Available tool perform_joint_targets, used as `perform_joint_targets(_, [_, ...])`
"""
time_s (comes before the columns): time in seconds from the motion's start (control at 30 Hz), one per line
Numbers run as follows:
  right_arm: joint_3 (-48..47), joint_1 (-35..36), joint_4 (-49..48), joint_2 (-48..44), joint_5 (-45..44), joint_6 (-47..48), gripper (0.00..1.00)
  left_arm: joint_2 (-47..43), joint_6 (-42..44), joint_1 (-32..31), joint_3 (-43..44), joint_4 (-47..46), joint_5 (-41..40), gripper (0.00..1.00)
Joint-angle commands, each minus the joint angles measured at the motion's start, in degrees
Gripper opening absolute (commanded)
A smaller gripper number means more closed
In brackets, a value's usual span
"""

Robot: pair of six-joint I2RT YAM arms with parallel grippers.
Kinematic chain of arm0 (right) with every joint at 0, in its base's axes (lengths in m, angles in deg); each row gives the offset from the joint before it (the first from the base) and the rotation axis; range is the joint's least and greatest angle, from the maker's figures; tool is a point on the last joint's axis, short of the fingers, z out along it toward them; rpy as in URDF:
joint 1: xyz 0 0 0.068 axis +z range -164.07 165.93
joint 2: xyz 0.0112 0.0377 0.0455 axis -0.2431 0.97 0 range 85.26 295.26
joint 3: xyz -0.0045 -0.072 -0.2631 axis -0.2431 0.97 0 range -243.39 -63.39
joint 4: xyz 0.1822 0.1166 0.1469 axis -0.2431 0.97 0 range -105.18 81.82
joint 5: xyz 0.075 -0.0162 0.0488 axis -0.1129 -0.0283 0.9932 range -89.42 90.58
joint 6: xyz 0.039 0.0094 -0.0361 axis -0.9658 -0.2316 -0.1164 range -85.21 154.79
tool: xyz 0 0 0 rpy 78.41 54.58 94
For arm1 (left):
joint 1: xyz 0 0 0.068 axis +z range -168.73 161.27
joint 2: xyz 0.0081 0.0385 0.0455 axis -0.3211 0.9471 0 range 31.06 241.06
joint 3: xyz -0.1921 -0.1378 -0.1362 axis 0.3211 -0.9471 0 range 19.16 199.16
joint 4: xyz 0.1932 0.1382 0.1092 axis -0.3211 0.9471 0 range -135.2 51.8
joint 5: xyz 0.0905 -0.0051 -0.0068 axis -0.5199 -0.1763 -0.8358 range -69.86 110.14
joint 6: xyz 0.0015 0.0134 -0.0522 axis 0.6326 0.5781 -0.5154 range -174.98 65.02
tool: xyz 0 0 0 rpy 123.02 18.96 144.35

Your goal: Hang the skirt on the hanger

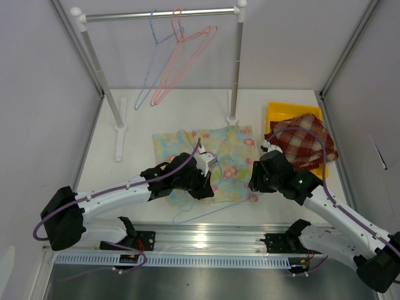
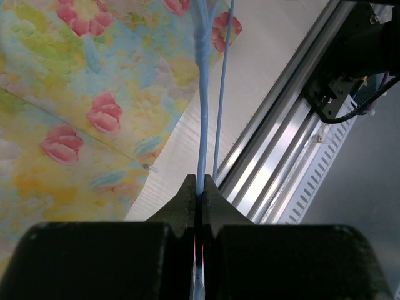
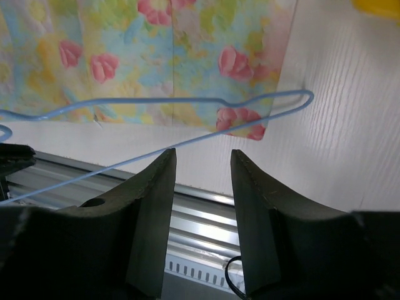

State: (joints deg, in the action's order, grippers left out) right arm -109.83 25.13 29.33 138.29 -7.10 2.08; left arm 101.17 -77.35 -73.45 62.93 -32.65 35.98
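Note:
A floral skirt lies flat in the middle of the table; it also shows in the left wrist view and the right wrist view. A light-blue wire hanger lies over its near edge. My left gripper is shut on the hanger's wire, near the skirt's front hem. My right gripper is open and empty at the skirt's near right corner. The hanger's far end lies just beyond its fingertips.
A clothes rail at the back holds a blue hanger and pink hangers. A yellow bin at the right holds a red plaid cloth. The metal rail runs along the near edge.

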Motion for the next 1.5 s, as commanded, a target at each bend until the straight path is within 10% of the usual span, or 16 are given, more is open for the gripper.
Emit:
perform_joint_targets(0.0, [3.10, 1.22, -0.30, -3.02, -1.28, -4.90, 0.45, 1.17, -1.10, -0.12, -1.14, -7.02, 1.21, 0.00])
perform_joint_targets(1.47, [20.86, 4.22, -20.16, 6.38, -8.84, -13.96, 0.56, 9.96, -0.92, 2.33, -7.56, -18.62, 1.48, 0.00])
